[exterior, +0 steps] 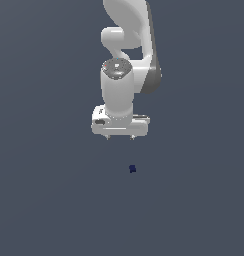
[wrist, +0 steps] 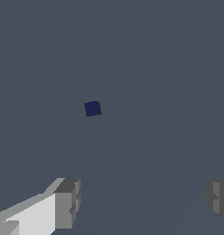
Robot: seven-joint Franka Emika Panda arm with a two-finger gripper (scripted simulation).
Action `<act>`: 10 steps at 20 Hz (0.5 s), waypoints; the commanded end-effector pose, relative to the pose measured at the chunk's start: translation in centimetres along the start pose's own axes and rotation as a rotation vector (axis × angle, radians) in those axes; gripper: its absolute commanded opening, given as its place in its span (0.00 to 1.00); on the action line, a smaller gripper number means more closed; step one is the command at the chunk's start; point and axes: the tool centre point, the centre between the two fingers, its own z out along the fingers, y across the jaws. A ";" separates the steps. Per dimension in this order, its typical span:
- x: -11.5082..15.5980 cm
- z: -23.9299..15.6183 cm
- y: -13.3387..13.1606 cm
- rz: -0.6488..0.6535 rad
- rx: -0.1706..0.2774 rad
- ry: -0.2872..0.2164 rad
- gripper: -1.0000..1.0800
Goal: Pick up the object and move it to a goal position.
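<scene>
**End effector spread above the navy block**

The end effector hangs with its fingers wide apart, pinching nothing. The tiny dark navy-blue block lies alone on the grey tabletop — apart from the fingertips, slightly toward the exterior view's right.

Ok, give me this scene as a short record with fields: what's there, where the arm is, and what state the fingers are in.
setting: simulator render, plain dark grey surface
object: tiny dark navy cube, lying alone on the surface
arm: white Panda arm, hanging above the surface
gripper: gripper pointing down, not touching the cube
fingers: fingers spread wide apart, nothing between them
cube versus gripper: the wrist view shows the cube outside the gap between the fingers
task state: cube not yet grasped
goal marker: none visible
</scene>
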 end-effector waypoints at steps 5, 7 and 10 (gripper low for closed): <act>0.2 -0.1 -0.2 -0.014 -0.009 0.007 0.96; 0.5 -0.2 -0.4 -0.030 -0.018 0.014 0.96; 0.7 -0.3 -0.5 -0.044 -0.027 0.021 0.96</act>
